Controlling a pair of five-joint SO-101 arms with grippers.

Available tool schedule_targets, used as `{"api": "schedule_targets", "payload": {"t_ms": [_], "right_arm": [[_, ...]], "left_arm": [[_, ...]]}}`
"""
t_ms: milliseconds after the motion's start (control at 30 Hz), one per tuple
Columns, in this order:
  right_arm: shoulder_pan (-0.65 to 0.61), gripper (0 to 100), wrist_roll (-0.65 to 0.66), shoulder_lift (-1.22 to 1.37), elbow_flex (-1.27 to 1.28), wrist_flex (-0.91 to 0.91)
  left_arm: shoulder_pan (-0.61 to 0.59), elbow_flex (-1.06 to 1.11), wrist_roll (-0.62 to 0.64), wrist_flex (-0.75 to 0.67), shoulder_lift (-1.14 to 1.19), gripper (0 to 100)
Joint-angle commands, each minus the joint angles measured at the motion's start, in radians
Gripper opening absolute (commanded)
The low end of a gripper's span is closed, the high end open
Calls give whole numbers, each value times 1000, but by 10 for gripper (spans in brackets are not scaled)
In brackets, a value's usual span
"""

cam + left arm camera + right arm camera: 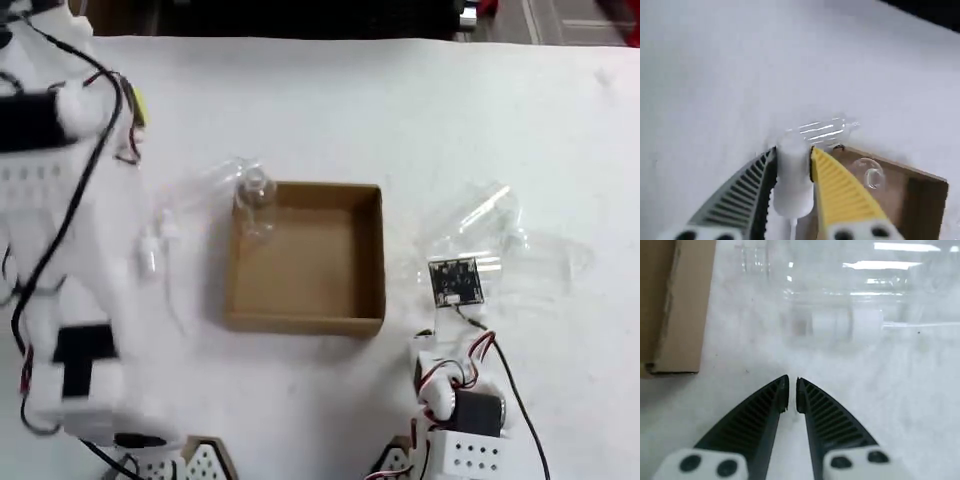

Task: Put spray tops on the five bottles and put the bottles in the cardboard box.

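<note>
White table (400, 110) fills my high view, with the cardboard box (305, 258) open-topped near its middle. One clear bottle (255, 195) sits inside the box at its far left corner, upright as far as I can tell. A second clear bottle (212, 180) lies on the table just beyond that corner. Left of the box, two loose spray tops (152, 245) lie on the white surface, close to each other.

On the left wrist view, my left gripper (791, 152) pinches a white spray top (790, 185) between its grey and yellow fingers, with the top's thin tube hanging below. Past it I see the lying bottle (825, 131) and the box corner (920, 195) with the boxed bottle (867, 172) inside.

My right arm sits at the near right of the table. The right gripper (792, 387) has its dark fingers pressed almost together, only a sliver between the tips and nothing in them, low over bare table right of the box (675, 305). A cluster of clear bottles (500, 235) lies on its far side, right of the box. Among them is another white spray top (847, 322); I cannot tell whether it is fitted to a bottle.
</note>
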Motion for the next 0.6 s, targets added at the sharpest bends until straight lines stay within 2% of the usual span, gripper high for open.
{"api": "schedule_targets", "payload": {"t_ms": [0, 100, 267, 567], "right_arm": [[7, 16, 11, -1, 9, 7], [7, 16, 11, -1, 9, 7], [7, 16, 11, -1, 9, 7], [7, 16, 11, -1, 9, 7]], "left_arm": [[71, -54, -23, 0, -214, 23], [105, -51, -46, 3, -288, 23], [154, -51, -190, 3, -412, 24], [314, -51, -199, 2, -638, 22]]}}
